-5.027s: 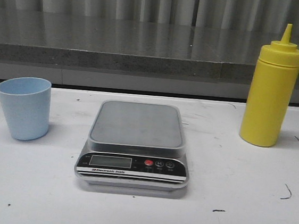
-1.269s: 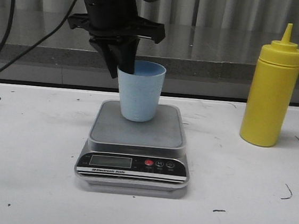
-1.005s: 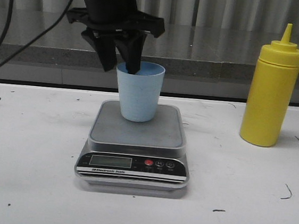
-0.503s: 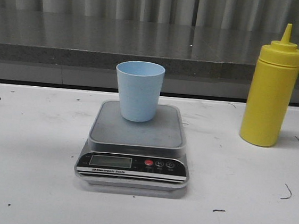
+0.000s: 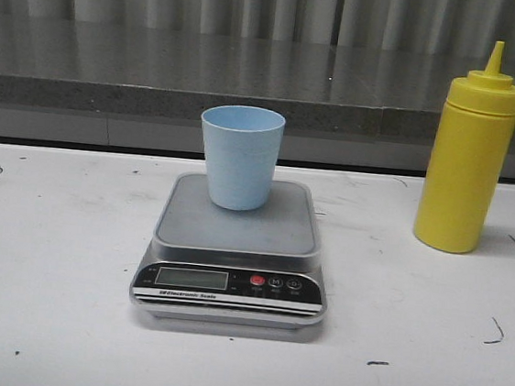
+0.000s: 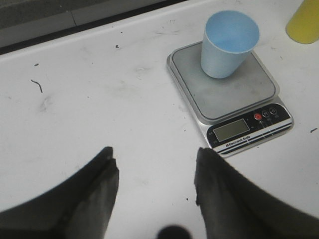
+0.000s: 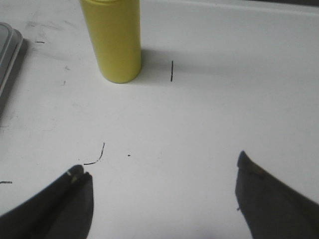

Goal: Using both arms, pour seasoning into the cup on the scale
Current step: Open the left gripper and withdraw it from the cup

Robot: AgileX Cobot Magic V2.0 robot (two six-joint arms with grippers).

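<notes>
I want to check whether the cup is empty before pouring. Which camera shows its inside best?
The left wrist view: it looks down into the cup on the scale, and nothing shows inside. The front view shows only its side and rim. The right wrist view does not show it.

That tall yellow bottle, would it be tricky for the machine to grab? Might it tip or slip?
The yellow bottle stands tall on a narrow base, so a nudge near its top would probably tip it. Its smooth, round wall looks somewhat slippery. Being a plastic squeeze type, it likely dents under a hard pinch. How full it is cannot be seen.
</notes>
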